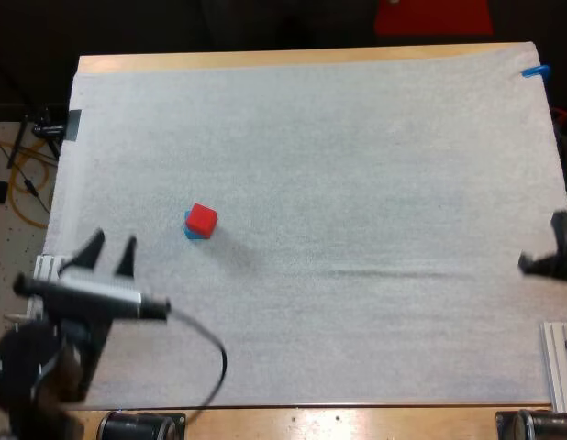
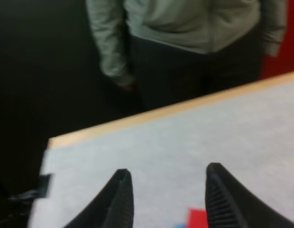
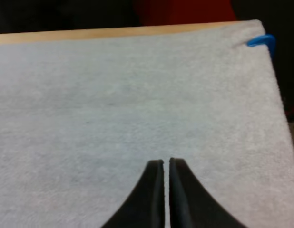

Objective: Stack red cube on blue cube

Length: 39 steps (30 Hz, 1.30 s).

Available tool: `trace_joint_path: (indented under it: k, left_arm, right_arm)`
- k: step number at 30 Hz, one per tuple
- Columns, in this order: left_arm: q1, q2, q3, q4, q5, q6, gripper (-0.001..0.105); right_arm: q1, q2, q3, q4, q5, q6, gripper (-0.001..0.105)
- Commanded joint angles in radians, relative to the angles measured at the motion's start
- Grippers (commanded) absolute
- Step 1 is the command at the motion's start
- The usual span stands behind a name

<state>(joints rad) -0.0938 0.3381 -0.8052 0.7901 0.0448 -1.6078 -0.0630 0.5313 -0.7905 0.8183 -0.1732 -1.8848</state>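
Judging from above, your red cube [image 1: 202, 218] sits on the blue cube [image 1: 190, 233], stack apparently done; left gripper [image 1: 114, 238] apart, right gripper [image 3: 166, 163] together.

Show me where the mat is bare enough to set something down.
Bare mat runs wide from the red cube, stacked on the blue cube, across to the right gripper, and along the whole far side. Crowded only near the stack, where the open left gripper stands close by.
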Motion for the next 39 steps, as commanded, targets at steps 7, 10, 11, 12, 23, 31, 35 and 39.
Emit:
trace_joint_path:
  k: [7, 10, 11, 12, 23, 31, 35, 39]
  left_arm:
    - [-0.004, -0.280, 0.106, 0.175, 0.052, -0.010, 0.035]
    - [-0.004, -0.367, 0.121, 0.229, -0.007, -0.034, 0.035]
    - [-0.004, -0.403, 0.121, 0.254, -0.028, -0.051, 0.035]
    - [-0.004, -0.438, 0.121, 0.275, -0.035, -0.062, 0.035]
    - [0.004, -0.489, 0.152, 0.350, -0.097, -0.113, 0.035]
    - [0.004, -0.489, 0.308, 0.197, -0.094, -0.113, 0.035]
    - [0.004, -0.487, 0.324, 0.165, -0.094, -0.113, 0.035]
    - [0.004, -0.487, 0.324, 0.165, -0.094, -0.113, 0.035]
  right_arm:
    - [0.057, -0.356, 0.128, 0.097, -0.004, 0.077, 0.000]
    - [0.057, -0.476, 0.161, 0.126, -0.003, 0.110, 0.000]
    - [0.057, -0.523, 0.170, 0.142, -0.003, 0.109, 0.000]
    - [0.057, -0.568, 0.175, 0.155, 0.002, 0.110, 0.000]
    - [0.056, -0.578, 0.174, 0.188, 0.040, 0.086, 0.000]
    - [0.056, -0.578, 0.265, 0.188, 0.037, 0.086, 0.000]
    - [0.056, -0.578, 0.284, 0.173, 0.037, 0.086, 0.000]
    - [0.056, -0.578, 0.284, 0.173, 0.037, 0.086, 0.000]
